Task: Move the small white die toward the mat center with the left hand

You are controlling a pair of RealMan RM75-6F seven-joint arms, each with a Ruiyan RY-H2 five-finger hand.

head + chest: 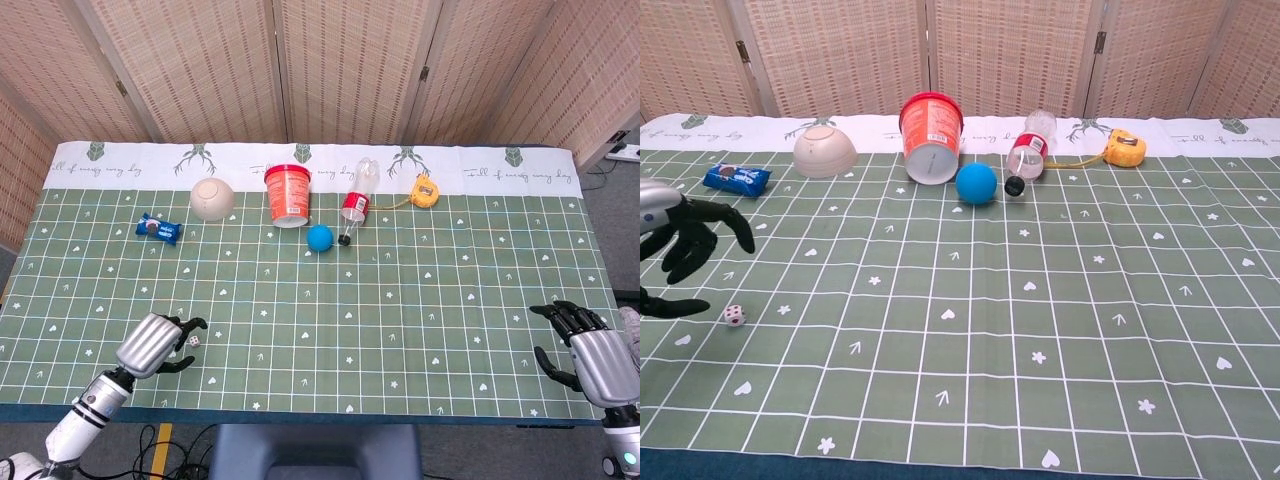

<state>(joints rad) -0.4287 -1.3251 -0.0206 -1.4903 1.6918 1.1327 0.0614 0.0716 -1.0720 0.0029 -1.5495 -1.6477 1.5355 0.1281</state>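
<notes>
One small white die [192, 341] sits on the green mat [400, 300] that covers the table, near the front edge and far over on the left side. It is a long way from the middle of the mat.

The left robot hand [152, 345] is just beside the die, on its left. Its dark fingers [702, 222] are spread apart and curl over the die without touching it. It holds nothing. The right robot hand [588, 358] is at the near right corner of the mat. Its fingers are apart too, and it holds nothing.

At the far side of the mat there is a row of things, one of each. There is one blue snack packet [158, 229] on the left. Next comes one white bowl [212, 198] turned upside down. Then one red tub [288, 195] lies on its side. One blue ball [319, 238] is just in front of it, and one plastic bottle [355, 203] with a red label lies beside the ball. One yellow tape measure [426, 190] is to the right of the bottle.
</notes>
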